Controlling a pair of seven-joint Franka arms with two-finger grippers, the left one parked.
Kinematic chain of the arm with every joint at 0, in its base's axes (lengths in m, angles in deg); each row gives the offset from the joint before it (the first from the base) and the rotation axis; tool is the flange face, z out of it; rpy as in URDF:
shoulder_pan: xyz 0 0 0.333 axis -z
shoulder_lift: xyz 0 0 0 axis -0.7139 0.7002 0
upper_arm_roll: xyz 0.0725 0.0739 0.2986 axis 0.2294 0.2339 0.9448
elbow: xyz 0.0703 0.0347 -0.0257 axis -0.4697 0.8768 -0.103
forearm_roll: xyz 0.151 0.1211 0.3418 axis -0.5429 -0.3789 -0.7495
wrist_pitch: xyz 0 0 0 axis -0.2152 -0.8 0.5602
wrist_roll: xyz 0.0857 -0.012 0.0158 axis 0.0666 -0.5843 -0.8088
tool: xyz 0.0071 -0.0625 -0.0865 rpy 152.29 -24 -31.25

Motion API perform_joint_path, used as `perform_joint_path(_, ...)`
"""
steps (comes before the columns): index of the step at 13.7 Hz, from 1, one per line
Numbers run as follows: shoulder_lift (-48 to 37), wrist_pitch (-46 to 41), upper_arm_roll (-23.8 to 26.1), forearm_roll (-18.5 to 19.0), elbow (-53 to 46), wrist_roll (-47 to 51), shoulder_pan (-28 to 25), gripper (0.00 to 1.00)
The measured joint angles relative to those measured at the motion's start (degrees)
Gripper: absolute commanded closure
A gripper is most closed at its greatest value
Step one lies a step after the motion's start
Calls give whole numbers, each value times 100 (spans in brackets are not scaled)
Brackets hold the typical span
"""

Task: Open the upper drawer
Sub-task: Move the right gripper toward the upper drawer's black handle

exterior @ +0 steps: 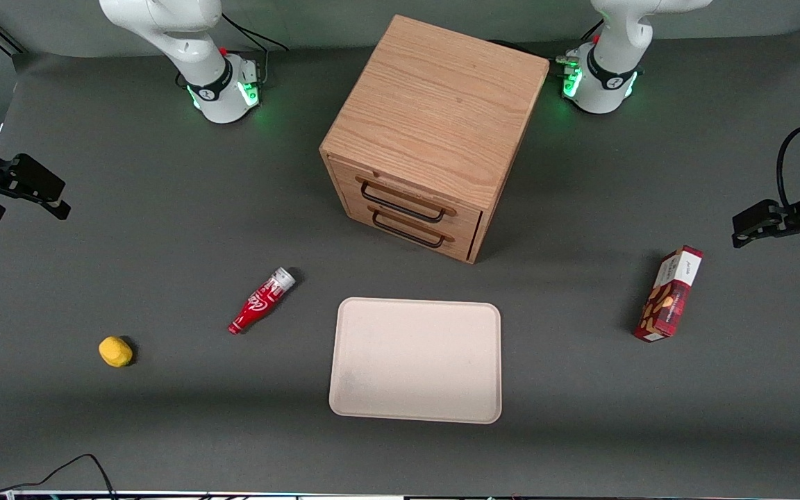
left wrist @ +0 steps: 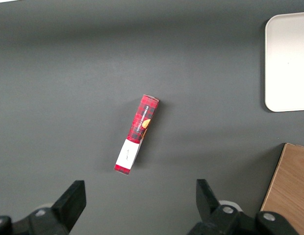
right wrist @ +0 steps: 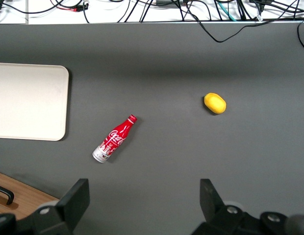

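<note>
The wooden cube cabinet [exterior: 435, 104] stands mid-table, its front turned toward the front camera. The upper drawer [exterior: 410, 196] is the higher of two light oak drawers, with a thin black wire handle [exterior: 400, 203]. It sits flush with the cabinet front, as does the lower drawer [exterior: 414, 232] beneath it. My right gripper [exterior: 28, 208] hangs above the table toward the working arm's end, well apart from the cabinet. In the right wrist view the gripper [right wrist: 143, 196] is open and empty over bare mat. A corner of the cabinet [right wrist: 24, 198] shows there with a bit of black handle [right wrist: 7, 195].
A red cola bottle [exterior: 261, 301] lies between the gripper and the cabinet, nearer the front camera. A yellow lemon [exterior: 115, 351] lies nearer still. A cream tray [exterior: 415, 410] lies in front of the cabinet. A red cookie box [exterior: 671, 295] lies toward the parked arm's end.
</note>
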Motion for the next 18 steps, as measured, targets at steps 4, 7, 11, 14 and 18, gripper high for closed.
perform_joint_path(4, 15, -25, 62, 0, 0, -18, -18, 0)
perform_joint_path(7, 29, -183, 593, 7, -3, -135, -96, 0)
perform_joint_path(11, 293, -217, 1890, 533, -179, -208, -225, 0)
perform_joint_path(14, 1040, -320, 2817, 1113, -667, -224, -523, 0)
perform_joint_path(18, 2062, -274, 3200, 1201, -1119, -848, -800, 0)
